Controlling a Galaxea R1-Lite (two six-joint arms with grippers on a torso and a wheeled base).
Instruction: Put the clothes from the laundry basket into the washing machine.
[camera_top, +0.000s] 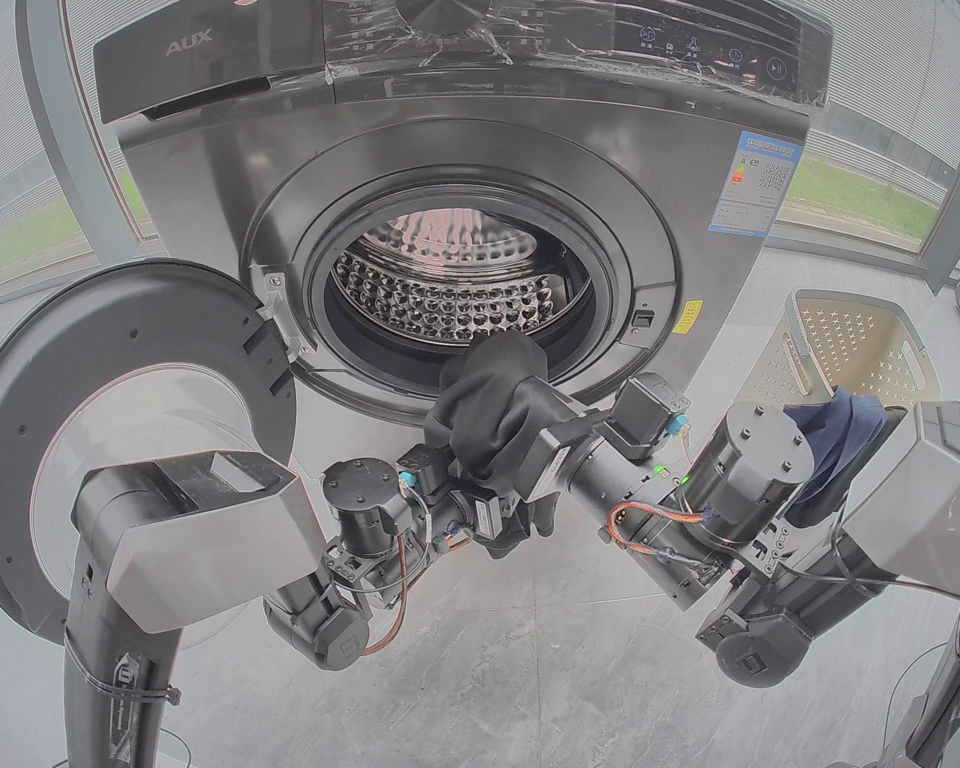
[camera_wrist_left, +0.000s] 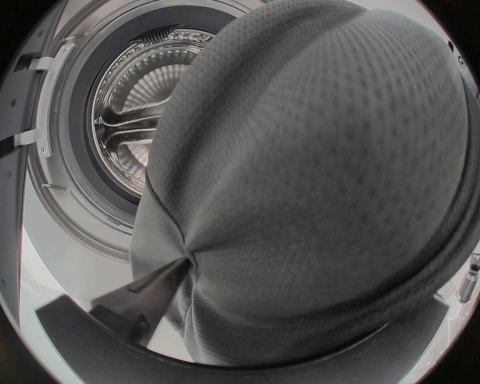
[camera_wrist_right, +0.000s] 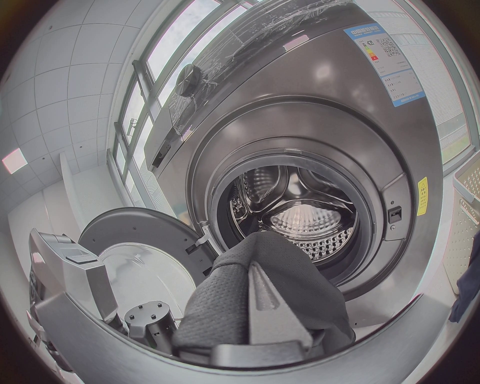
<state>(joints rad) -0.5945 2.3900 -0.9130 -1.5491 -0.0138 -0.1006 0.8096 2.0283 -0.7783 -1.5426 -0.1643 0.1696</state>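
Overhead, black garment (camera_top: 490, 400) tight in right gripper, left gripper (camera_wrist_left: 186, 260) closing on it; up close, its dotted mesh.

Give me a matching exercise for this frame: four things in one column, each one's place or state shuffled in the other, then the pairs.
1. black garment
2. washer door
3. blue garment
4. drum

A. swung open
B. empty
C. held up before the machine's opening
D. draped on the laundry basket

Pairs: 1-C, 2-A, 3-D, 4-B
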